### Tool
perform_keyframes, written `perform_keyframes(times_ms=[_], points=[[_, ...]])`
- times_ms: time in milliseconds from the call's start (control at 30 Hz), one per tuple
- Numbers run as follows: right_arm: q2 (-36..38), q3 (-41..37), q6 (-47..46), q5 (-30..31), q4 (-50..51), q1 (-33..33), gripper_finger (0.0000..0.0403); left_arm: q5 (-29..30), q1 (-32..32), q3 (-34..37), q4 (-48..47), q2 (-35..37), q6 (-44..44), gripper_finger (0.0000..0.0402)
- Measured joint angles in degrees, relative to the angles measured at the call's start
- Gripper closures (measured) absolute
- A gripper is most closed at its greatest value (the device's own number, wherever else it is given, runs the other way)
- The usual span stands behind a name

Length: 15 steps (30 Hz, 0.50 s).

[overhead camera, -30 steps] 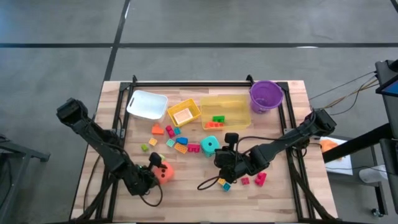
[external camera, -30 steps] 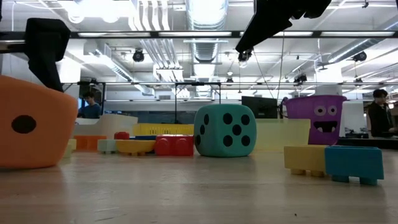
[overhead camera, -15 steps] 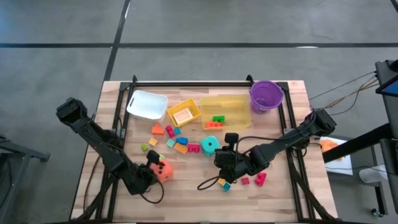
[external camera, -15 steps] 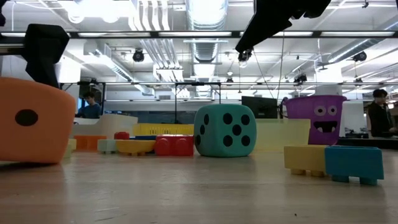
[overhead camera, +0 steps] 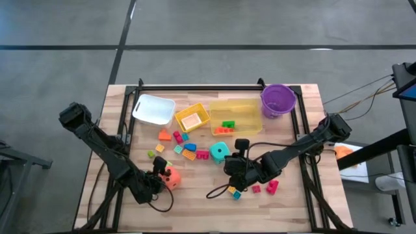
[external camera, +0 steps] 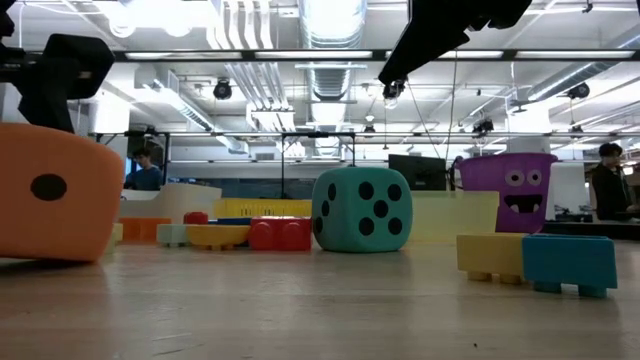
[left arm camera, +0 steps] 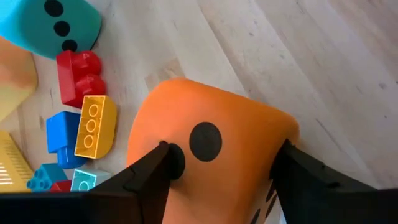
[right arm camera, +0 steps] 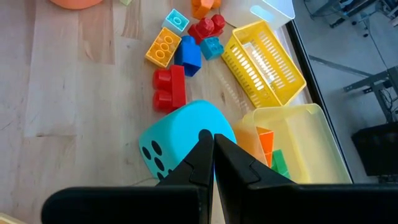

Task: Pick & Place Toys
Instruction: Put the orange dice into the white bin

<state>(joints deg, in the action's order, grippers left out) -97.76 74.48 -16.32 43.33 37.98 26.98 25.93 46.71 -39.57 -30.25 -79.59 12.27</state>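
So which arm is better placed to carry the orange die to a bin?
Left. The left gripper is shut on the orange die. The right gripper, shut and empty, hovers beside the teal die.

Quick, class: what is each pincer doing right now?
Left pincer: closed on the orange die.
Right pincer: closed, holding nothing, above the teal die.

Orange die (external camera: 55, 192) cut off at low view's left edge, underside hidden.

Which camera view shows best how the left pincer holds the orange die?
The left wrist view: the orange die sits at its lower middle, with a dark finger pressed on each side. The high view shows the left pincer small; the low view shows only one face; the right wrist view shows just an edge.
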Motion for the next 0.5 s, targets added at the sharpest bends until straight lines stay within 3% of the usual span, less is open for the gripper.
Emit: perform_keyframes(times_ms=[500], points=[[0.0, 0.0, 0.0, 0.0, 0.0, 0.0, 0.0394, 0.2, 0.51, -0.55, 1.35, -0.11, -0.72, 0.0201]])
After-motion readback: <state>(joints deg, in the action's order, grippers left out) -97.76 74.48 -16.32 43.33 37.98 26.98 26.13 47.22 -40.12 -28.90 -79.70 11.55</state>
